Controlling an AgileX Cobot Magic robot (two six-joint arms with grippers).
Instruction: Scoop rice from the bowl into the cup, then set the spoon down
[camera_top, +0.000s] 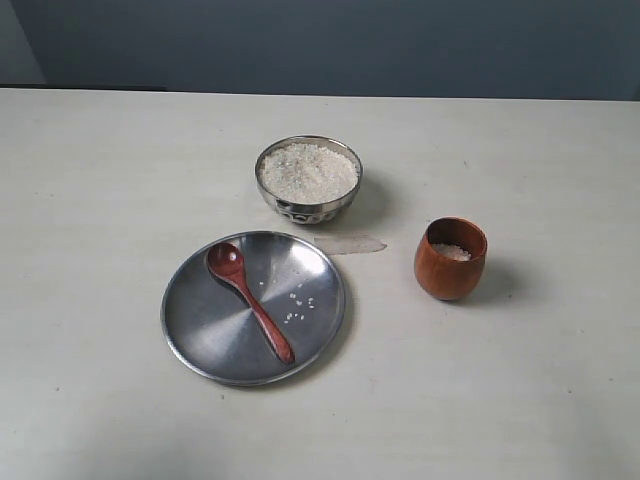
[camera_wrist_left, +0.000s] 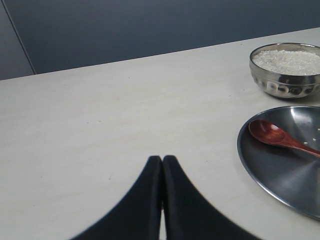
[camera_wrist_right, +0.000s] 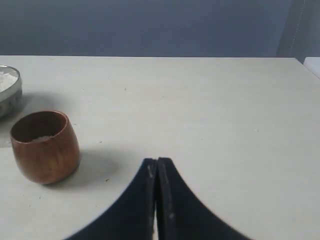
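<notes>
The steel bowl (camera_top: 308, 182) (camera_wrist_left: 286, 75) stands at the back, heaped with white rice (camera_top: 307, 169) (camera_wrist_left: 287, 61). To its right the wooden cup (camera_top: 451, 259) (camera_wrist_right: 45, 146) holds a little rice (camera_top: 451, 251). The wooden spoon (camera_top: 249, 298) (camera_wrist_left: 278, 136) lies on the flat steel plate (camera_top: 195, 320) (camera_wrist_left: 280, 175), its oval bowl toward the back left. A few loose grains (camera_top: 297, 305) lie beside its handle. My left gripper (camera_wrist_left: 162, 159) is shut and empty, over bare table left of the plate. My right gripper (camera_wrist_right: 157, 161) is shut and empty, apart from the cup. Neither gripper shows in the exterior view.
A pale smear or strip (camera_top: 349, 244) lies on the table between the bowl and the cup. The table's far edge (camera_top: 320, 95) meets a dark blue-grey wall. Bare tabletop lies to the left and right of the dishes.
</notes>
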